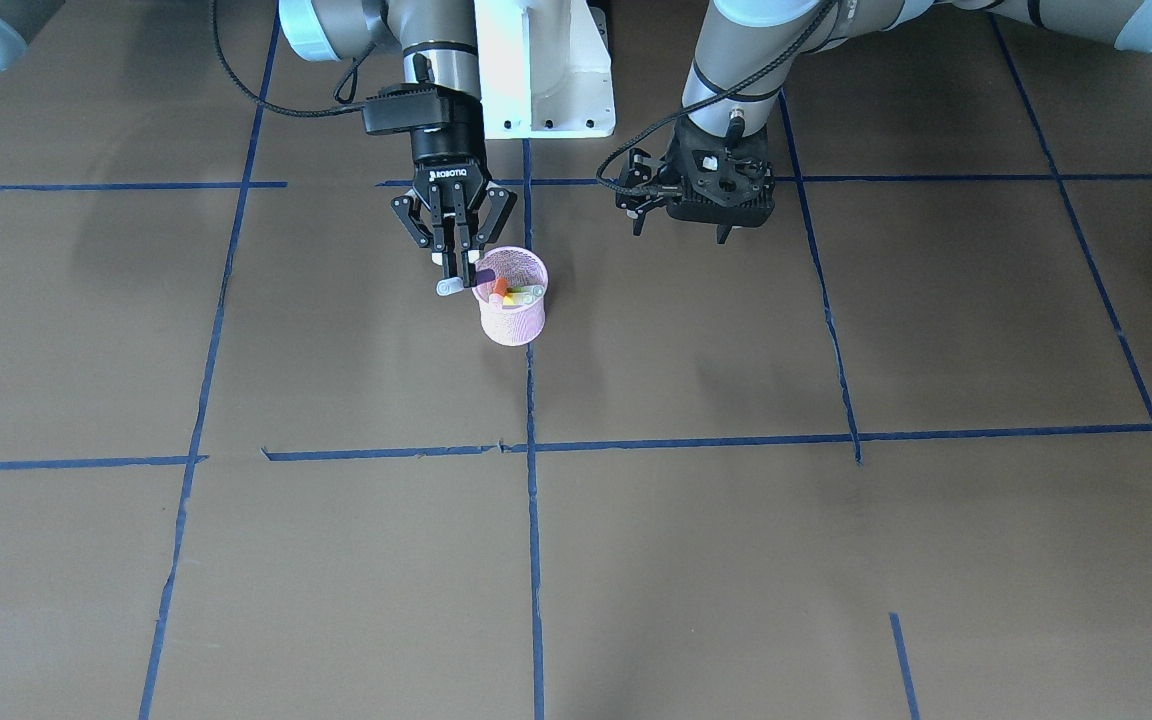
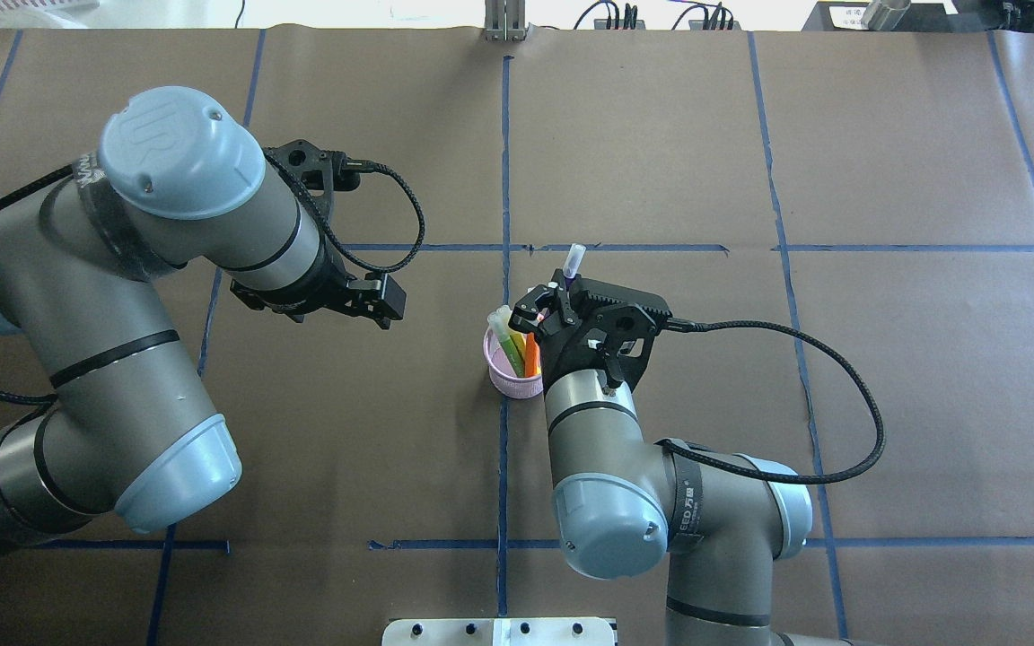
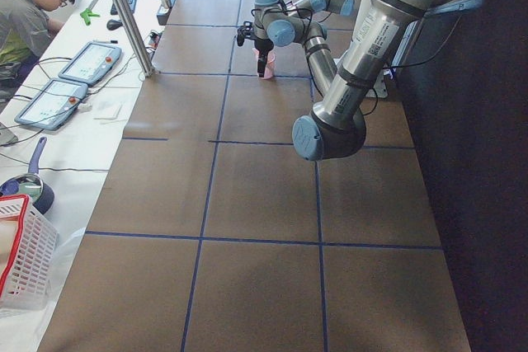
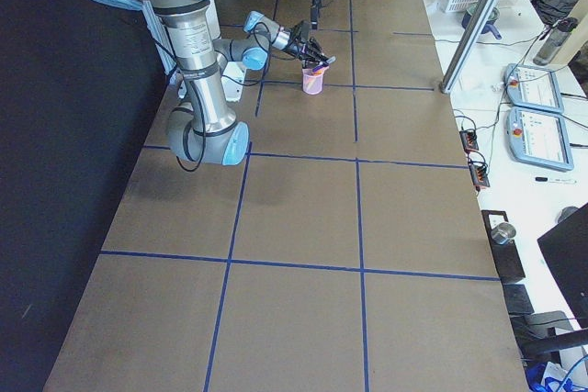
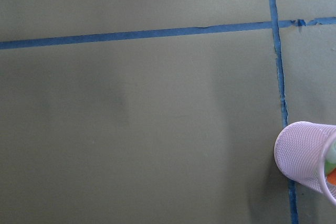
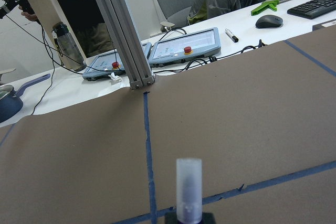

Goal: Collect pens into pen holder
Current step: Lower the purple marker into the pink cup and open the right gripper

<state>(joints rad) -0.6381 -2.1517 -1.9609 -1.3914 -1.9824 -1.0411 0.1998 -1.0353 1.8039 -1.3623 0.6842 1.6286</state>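
purple pen (image 6: 188,190) pinched in right claw (image 1: 457,273) at rim of pen holder (image 1: 513,320), orange pen (image 2: 531,355) and green pen (image 2: 510,342) already inside, seemingly just this drop pending; left claw (image 1: 721,205) spread wide.

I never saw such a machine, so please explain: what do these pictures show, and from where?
A robot's left arm and right arm work at a brown table. Four pictures come from fixed cameras: facing the robot, above behind it, and at each table end. Two come from wrist cameras. A pink cup holds a green pen and an orange pen. The right end effector grips a purple pen at the cup's mouth. The left end effector hangs aside, seemingly empty.
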